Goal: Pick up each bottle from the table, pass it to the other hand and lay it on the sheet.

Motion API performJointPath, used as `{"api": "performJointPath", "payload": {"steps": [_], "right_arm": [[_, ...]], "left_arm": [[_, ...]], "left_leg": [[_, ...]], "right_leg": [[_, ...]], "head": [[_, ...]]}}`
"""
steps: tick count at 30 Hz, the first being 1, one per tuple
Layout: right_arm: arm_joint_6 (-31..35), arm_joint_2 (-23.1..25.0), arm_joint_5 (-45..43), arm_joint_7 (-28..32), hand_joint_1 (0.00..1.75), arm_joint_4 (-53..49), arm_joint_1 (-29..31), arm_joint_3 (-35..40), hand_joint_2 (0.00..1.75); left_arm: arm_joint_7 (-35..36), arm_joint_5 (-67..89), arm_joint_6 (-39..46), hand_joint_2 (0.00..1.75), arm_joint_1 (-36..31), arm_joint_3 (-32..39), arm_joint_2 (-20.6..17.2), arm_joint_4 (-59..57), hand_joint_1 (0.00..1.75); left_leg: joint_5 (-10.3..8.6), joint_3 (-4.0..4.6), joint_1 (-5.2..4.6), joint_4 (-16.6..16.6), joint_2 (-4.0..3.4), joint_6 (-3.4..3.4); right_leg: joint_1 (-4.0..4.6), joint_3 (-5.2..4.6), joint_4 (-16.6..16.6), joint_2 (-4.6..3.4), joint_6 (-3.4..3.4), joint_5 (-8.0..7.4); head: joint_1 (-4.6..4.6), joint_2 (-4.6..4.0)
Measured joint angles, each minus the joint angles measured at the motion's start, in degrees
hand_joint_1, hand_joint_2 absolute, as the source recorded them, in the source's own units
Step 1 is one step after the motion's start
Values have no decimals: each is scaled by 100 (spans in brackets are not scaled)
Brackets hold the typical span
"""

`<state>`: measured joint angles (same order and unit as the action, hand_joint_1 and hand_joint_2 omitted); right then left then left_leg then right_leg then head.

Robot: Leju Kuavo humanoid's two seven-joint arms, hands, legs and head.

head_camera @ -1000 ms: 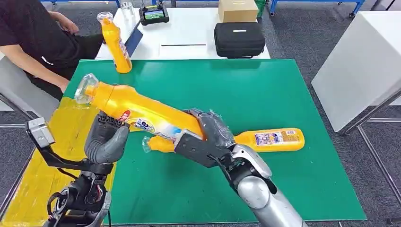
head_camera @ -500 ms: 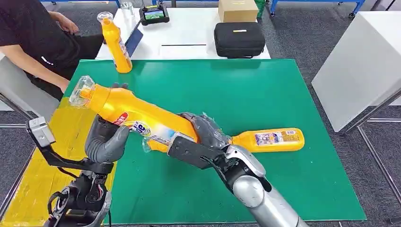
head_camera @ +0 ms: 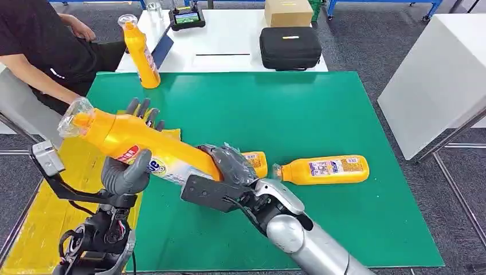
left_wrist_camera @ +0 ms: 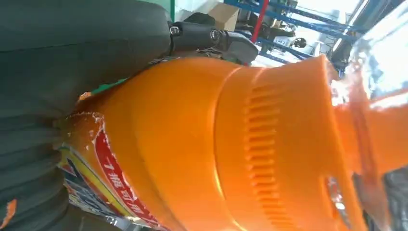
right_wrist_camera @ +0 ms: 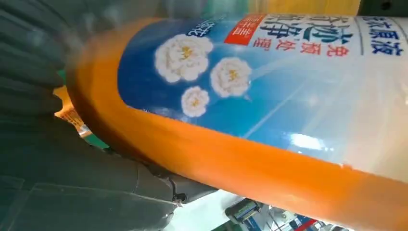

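My right hand [head_camera: 230, 165] grips the base end of a large orange bottle [head_camera: 123, 136] and holds it slanted in the air, its clear cap out over the yellow sheet [head_camera: 34, 215]. My left hand [head_camera: 127, 173] sits around the bottle's upper body, thumb in front and fingers [head_camera: 143, 110] standing straight up behind it, not curled. The wrist views show the bottle up close, its shoulder [left_wrist_camera: 202, 144] and its blue flowered label [right_wrist_camera: 269, 91]. Two more orange bottles lie on the green mat [head_camera: 344, 229], one [head_camera: 324, 170] right of my right hand, one [head_camera: 255, 162] just behind it. A further bottle [head_camera: 140, 54] stands upright at the mat's far left corner.
A person in black [head_camera: 40, 46] sits at the far left by the upright bottle. Behind the mat a white table [head_camera: 229, 40] carries a black case [head_camera: 289, 47], a cardboard box [head_camera: 288, 11] and a small screen [head_camera: 186, 17]. A white block [head_camera: 435, 80] stands to the right.
My right hand has carried the bottle leftward, so its cap now hangs over the yellow sheet. The left hand's fingers have come up behind the bottle. The base end of a lying bottle has emerged behind my right hand.
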<state>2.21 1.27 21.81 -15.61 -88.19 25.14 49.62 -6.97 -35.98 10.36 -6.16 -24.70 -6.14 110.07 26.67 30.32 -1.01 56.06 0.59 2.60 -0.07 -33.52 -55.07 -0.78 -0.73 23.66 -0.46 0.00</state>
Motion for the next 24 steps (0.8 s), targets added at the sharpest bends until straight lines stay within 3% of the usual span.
{"api": "performJointPath", "payload": {"steps": [1, 2, 3, 24], "right_arm": [[2, 0, -9, -11, 175, 13, 20, 20, 175], [2, 4, -13, -20, 175, 28, 38, 35, 175], [7, 9, -22, -26, 175, 44, 58, 54, 175], [-4, 26, -44, -26, 175, 208, 183, 286, 175]], "left_arm": [[-15, -4, 26, 175, 0, -2, 0, -2, 61], [-26, -13, 46, 175, 0, -2, 0, -2, 150], [-41, -15, 61, 175, 0, -4, 0, -4, 175], [-321, 59, 210, 175, 133, -11, -4, -7, 175]], "left_leg": [[0, 0, 0, 0, 0, 0], [0, 0, 0, 0, 0, 0], [0, 1, 0, 0, 0, 0], [0, 1, 0, 0, 2, 0]], "right_leg": [[0, 0, 0, 0, 0, 0], [0, 0, 0, 0, 0, 0], [0, 0, 0, 0, 0, 0], [0, -1, 0, 0, 0, 0]], "head": [[2, 0], [0, 0], [2, 0], [2, 0]]}}
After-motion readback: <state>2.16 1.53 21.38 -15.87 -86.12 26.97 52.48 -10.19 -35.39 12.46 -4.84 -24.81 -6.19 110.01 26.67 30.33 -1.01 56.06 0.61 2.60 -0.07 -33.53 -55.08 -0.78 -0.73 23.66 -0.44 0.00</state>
